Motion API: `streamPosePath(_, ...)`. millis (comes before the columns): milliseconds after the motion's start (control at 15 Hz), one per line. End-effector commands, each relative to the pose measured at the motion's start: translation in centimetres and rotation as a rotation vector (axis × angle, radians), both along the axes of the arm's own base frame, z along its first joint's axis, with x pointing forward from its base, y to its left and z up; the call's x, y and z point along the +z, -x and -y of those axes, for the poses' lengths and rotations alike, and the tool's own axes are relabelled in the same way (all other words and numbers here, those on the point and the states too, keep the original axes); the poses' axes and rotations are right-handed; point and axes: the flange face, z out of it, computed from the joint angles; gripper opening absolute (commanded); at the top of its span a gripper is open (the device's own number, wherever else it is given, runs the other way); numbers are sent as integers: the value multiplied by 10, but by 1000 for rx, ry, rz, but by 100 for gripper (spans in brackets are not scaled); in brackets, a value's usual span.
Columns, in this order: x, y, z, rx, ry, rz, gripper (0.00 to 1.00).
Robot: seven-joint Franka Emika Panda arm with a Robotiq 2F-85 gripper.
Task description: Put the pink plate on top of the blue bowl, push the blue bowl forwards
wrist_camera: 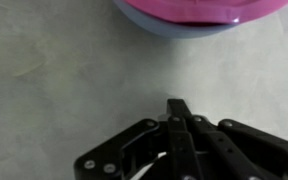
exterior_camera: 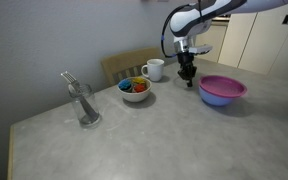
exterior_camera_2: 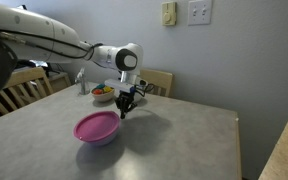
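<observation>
The pink plate (exterior_camera: pixel 223 86) rests on top of the blue bowl (exterior_camera: pixel 220 99) on the grey table; both also show in an exterior view (exterior_camera_2: pixel 96 126) with the bowl (exterior_camera_2: pixel 99 139) beneath, and at the top of the wrist view, plate (wrist_camera: pixel 199 10) over bowl (wrist_camera: pixel 174 28). My gripper (exterior_camera: pixel 188 75) hangs just above the table beside the bowl, apart from it; it also shows in an exterior view (exterior_camera_2: pixel 124 108). In the wrist view (wrist_camera: pixel 179 108) its fingers are pressed together and hold nothing.
A white bowl with colourful contents (exterior_camera: pixel 135 89), a white mug (exterior_camera: pixel 154 69) and a clear glass with utensils (exterior_camera: pixel 83 103) stand on the table (exterior_camera: pixel 164 140). A wooden chair (exterior_camera: pixel 124 64) stands behind it. Another chair (exterior_camera_2: pixel 12 90) is at the table's side.
</observation>
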Motion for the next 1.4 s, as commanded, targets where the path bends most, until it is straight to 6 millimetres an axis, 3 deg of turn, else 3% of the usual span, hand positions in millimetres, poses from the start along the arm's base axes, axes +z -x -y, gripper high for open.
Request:
streamPosePath(0, -2, 10, -6, -26, -33, -28, 0)
streamPosePath(333, -7, 24, -9, -66, -34, -85, 0)
streamPosePath(1333, -1, 93, -24, -127, -62, -221, 0)
